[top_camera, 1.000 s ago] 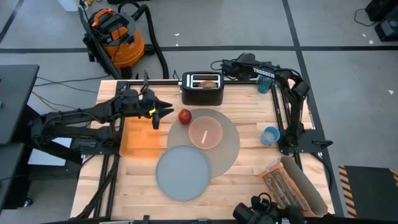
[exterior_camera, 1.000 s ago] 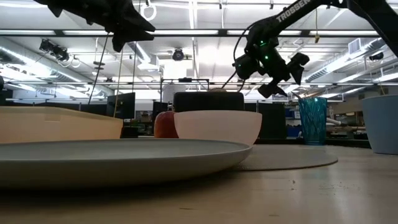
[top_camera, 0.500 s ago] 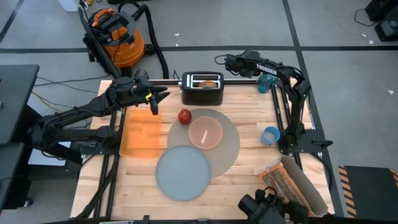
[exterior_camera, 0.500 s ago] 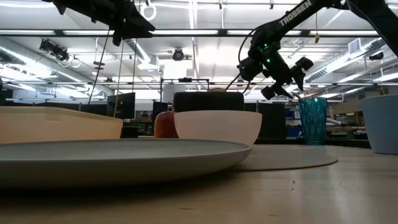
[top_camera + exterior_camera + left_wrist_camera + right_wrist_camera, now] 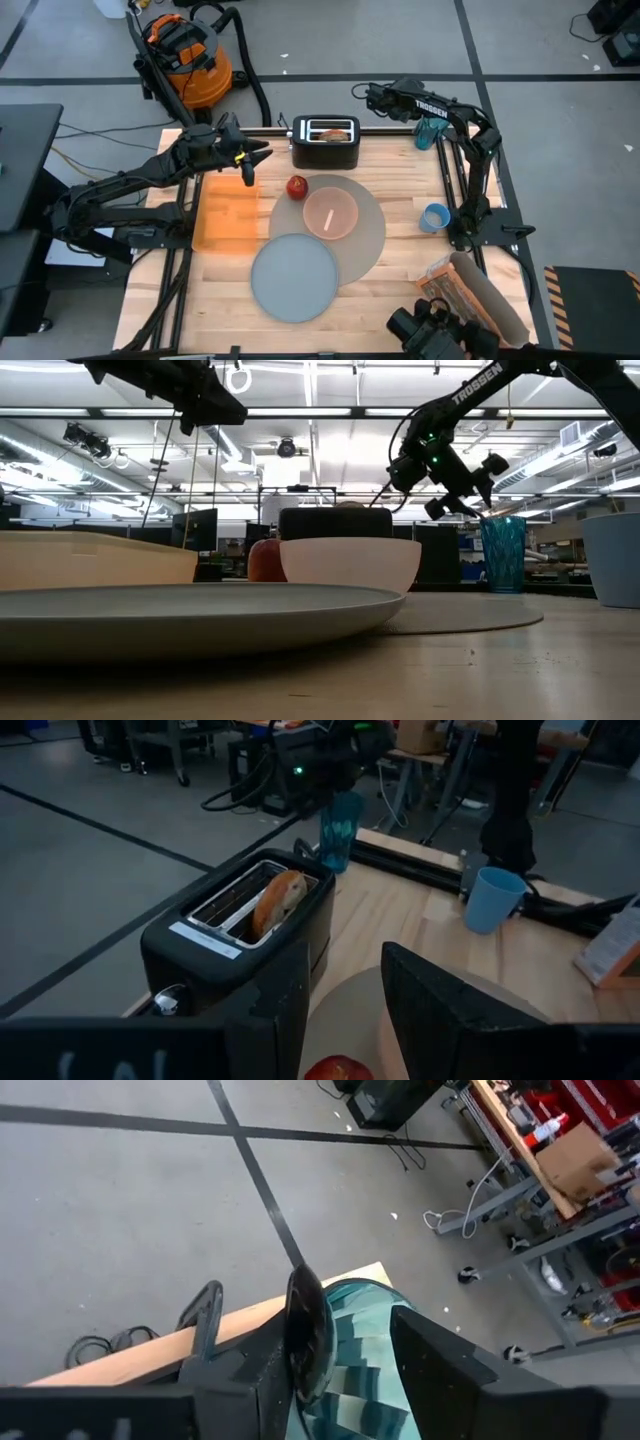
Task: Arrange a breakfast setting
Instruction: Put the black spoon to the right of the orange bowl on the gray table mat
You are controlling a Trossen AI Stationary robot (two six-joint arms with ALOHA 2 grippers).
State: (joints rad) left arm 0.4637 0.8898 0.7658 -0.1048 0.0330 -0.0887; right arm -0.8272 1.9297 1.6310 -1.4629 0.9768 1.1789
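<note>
Left gripper (image 5: pixel 252 163) has shifted a little further away at the far-right corner of the orange tray (image 5: pixel 225 215) and has parked there for the last half second. Its fingers are spread with nothing between them, and its wrist cam just looks over the toaster (image 5: pixel 325 143). Looks like the left arm is out of this step. The table hasn't moved since a second ago. The plate (image 5: pixel 295 275) laps the near-left edge of the mat (image 5: pixel 368 238), the pink bowl (image 5: pixel 330 213) sits on the mat and the apple sits at the mat's far-left rim. The bagel (image 5: pixel 280 900) is upright in the toaster slot, not yet served. The change is on the right. Right gripper (image 5: pixel 466 498) has slid over toward the teal bottle (image 5: pixel 503 552) at the far-right corner, its wrist folded back and pointing down at it, and the jaws have narrowed over the last second. The spoon (image 5: pixel 305 1332) stands bowl-up in the bottle, a dark glossy oval seen edge-on, with its handle hidden inside. The spoon sits against one finger, the other finger is clear of it with teal showing in the gap, so the jaws are part spread around it and not clamped. My read: a spoon pick is in progress and needs more squeeze before any lift; the curved metal bowl may slip or twist. Blue cup (image 5: pixel 435 216) is right of the mat and the cereal box (image 5: pixel 450 290) lies at the near-right corner, both still to place.
</note>
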